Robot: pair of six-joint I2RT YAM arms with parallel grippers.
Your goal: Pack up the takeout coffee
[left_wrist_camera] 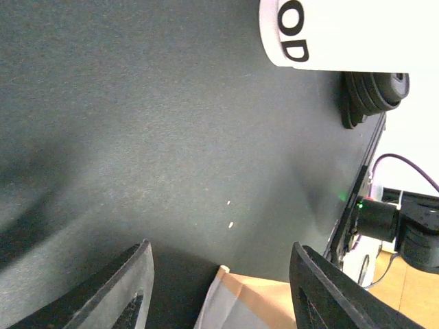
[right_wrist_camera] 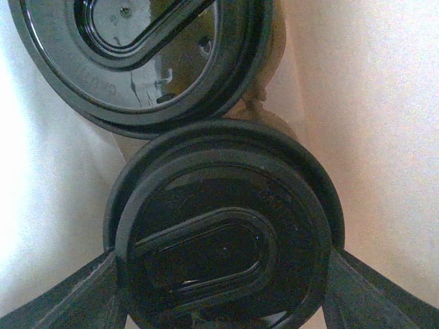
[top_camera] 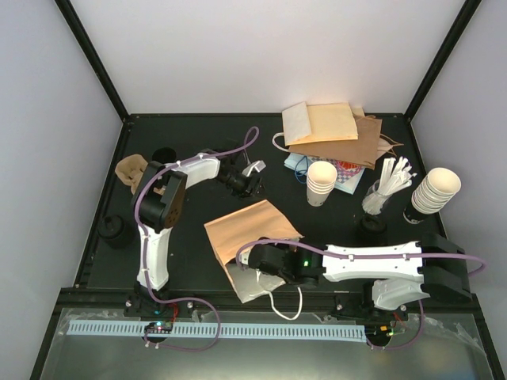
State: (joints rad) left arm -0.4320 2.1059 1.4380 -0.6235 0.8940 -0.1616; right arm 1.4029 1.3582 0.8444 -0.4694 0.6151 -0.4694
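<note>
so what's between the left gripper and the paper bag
Nothing, only bare black table. The left gripper hangs open just past the far edge of the paper bag. The top view shows it, and the left wrist view does too.

The takeout coffee [right_wrist_camera: 219, 253] sits inside the bag [top_camera: 245, 233], beside another lidded cup [right_wrist_camera: 137, 55].

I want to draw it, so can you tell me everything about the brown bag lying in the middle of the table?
The bag is plain brown paper. It lies on its side on the black table. Its mouth faces the near edge and shows a pale inside. A white cord handle loops out of the mouth. The right arm's end effector reaches inside and holds a coffee cup between its fingers; only the cup's black lid shows. A second black lid sits deeper in the bag.
</note>
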